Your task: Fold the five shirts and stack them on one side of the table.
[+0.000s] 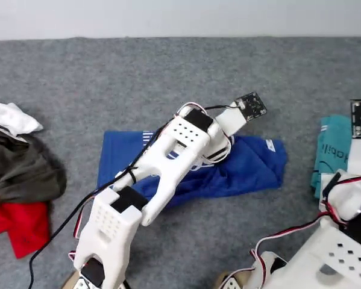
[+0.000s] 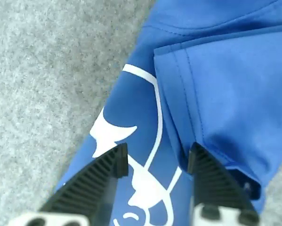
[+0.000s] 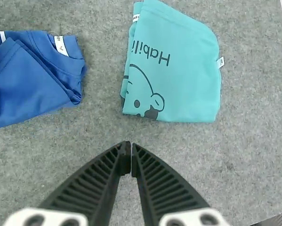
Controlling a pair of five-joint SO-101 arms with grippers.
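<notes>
Left gripper (image 2: 158, 153) spread over blue shirt (image 2: 225, 84); teal shirt (image 3: 178, 70) folded beside; 3-shirt heap (image 1: 17, 174).

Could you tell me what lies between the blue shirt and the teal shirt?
Only a bare strip of grey table covering, seen in the right wrist view; the blue shirt and teal shirt lie apart.

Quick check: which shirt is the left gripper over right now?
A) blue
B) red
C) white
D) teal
A. In the left wrist view, the open left gripper is over the blue shirt with the white print. The teal shirt lies folded on the table in front of the shut right gripper.
</notes>
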